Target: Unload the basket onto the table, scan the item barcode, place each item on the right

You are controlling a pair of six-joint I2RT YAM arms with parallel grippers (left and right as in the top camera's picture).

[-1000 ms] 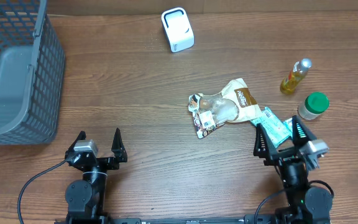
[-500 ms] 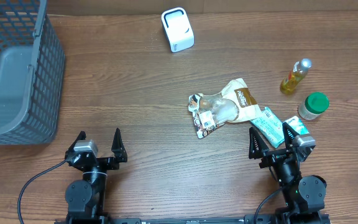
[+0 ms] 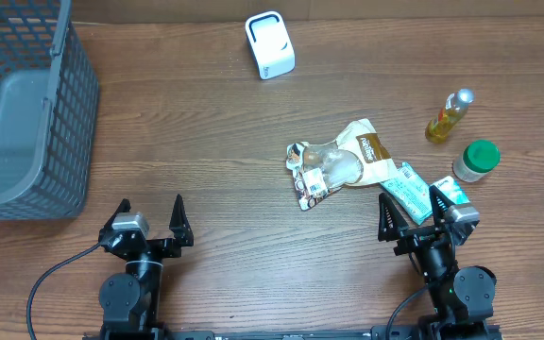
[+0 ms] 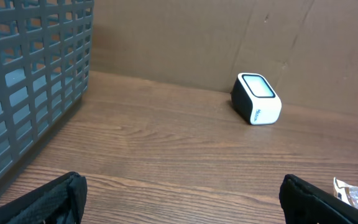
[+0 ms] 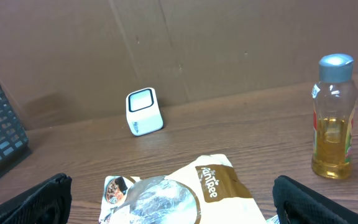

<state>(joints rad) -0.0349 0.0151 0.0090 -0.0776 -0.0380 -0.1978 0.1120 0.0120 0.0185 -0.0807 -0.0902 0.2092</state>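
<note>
Snack bag (image 3: 340, 162) mid-table, scanner (image 3: 269, 44) (white) near far edge

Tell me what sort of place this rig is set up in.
Probably a mock shop checkout on a wooden table: a white barcode scanner, a grey mesh basket, and groceries such as a snack bag and a bottle.

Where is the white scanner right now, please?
Overhead, the scanner stands near the far edge of the table, about centre, beyond the snack bag, right of the basket.
</note>
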